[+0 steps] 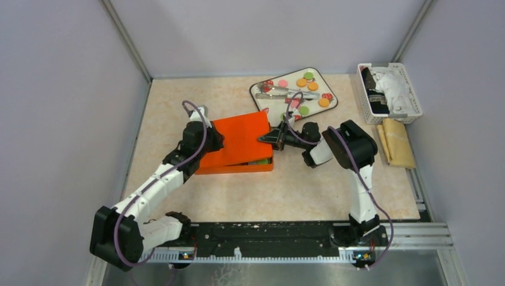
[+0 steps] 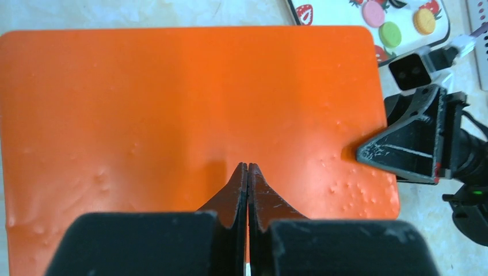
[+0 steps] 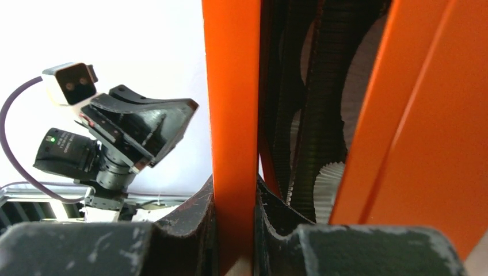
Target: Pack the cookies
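Observation:
An orange box (image 1: 238, 165) sits mid-table with its orange lid (image 1: 238, 140) tilted over it. My right gripper (image 1: 262, 139) is shut on the lid's right edge; in the right wrist view the jaws (image 3: 235, 187) clamp the lid edge (image 3: 230, 86), and the box wall (image 3: 414, 132) stands to the right. My left gripper (image 1: 215, 143) is shut and empty over the lid's left part; its tips (image 2: 247, 168) are on or just above the lid (image 2: 172, 103). Several cookies (image 1: 302, 82) in orange, green and pink lie on the strawberry-print tray (image 1: 329, 90). Some show in the left wrist view (image 2: 390, 34).
Metal tongs (image 1: 286, 91) lie on the tray. A white basket (image 1: 390, 92) of cloths stands at the far right, with a brown paper bag (image 1: 398, 143) in front of it. White fluted paper cups (image 3: 322, 190) and dark ones show inside the box.

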Motion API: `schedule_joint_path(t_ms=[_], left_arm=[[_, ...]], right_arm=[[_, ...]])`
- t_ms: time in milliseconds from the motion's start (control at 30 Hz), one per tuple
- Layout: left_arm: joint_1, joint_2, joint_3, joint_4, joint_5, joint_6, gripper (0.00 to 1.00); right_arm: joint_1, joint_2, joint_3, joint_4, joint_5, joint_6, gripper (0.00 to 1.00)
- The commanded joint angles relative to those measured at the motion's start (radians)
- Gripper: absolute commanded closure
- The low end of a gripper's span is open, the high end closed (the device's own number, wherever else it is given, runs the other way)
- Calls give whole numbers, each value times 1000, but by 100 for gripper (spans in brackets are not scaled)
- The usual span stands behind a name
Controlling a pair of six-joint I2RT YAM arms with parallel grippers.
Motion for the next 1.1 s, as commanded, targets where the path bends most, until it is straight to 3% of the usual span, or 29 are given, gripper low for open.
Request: schedule_joint_path(t_ms=[0, 133, 600, 800, 1067], left_arm=[[-1, 0, 6, 99, -1, 6, 100], [-1, 17, -4, 108, 14, 3, 100], [-1, 93, -111, 201, 156, -40, 100], [-3, 95, -136, 217, 184, -55, 100], [-8, 83, -162, 236, 229, -68, 100]], right_arm=[[-25, 13, -15, 72, -2, -38, 100], [-29, 8, -29, 51, -1, -63, 100], [-53, -82, -92, -13, 10, -121, 69], [-53, -204, -128, -173, 33, -225, 53], [-54, -400, -178, -469, 127, -384, 49]])
